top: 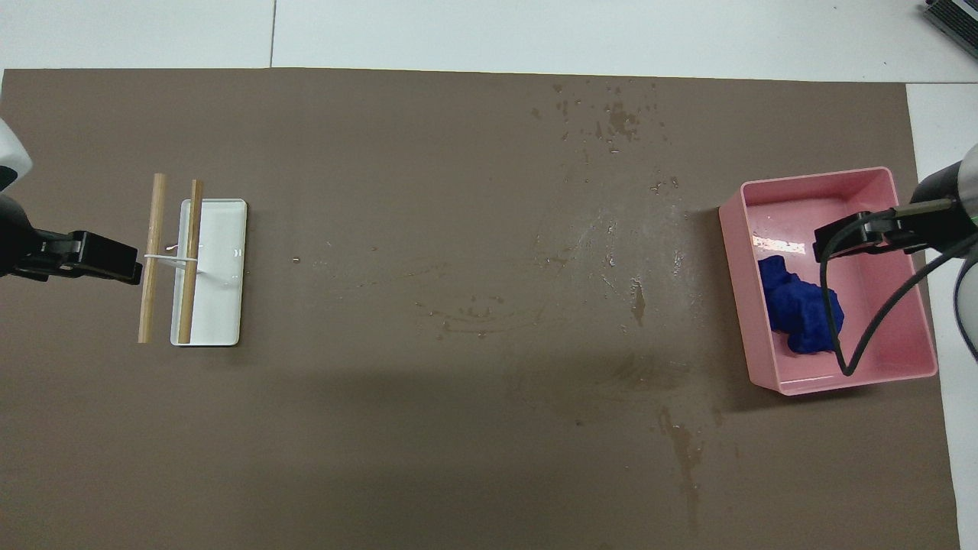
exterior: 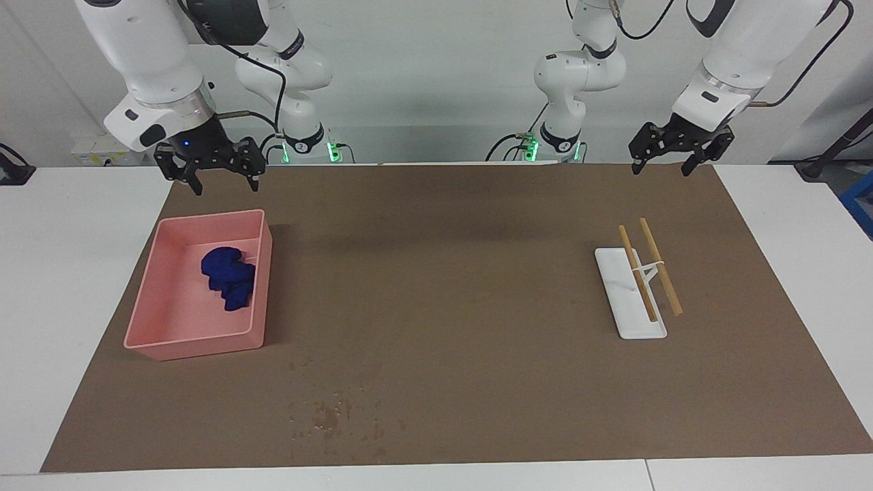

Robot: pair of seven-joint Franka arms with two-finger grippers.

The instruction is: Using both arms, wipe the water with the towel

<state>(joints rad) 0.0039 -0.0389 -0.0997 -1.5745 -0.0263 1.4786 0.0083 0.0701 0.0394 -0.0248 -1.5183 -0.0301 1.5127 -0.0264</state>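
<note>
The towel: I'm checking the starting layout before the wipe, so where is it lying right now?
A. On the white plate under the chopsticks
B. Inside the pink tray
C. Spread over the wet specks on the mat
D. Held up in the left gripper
B: the towel lies bunched inside the pink tray, touched by neither gripper.

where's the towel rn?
The towel lies bunched in the pink tray at the right arm's end of the table, untouched.
</note>
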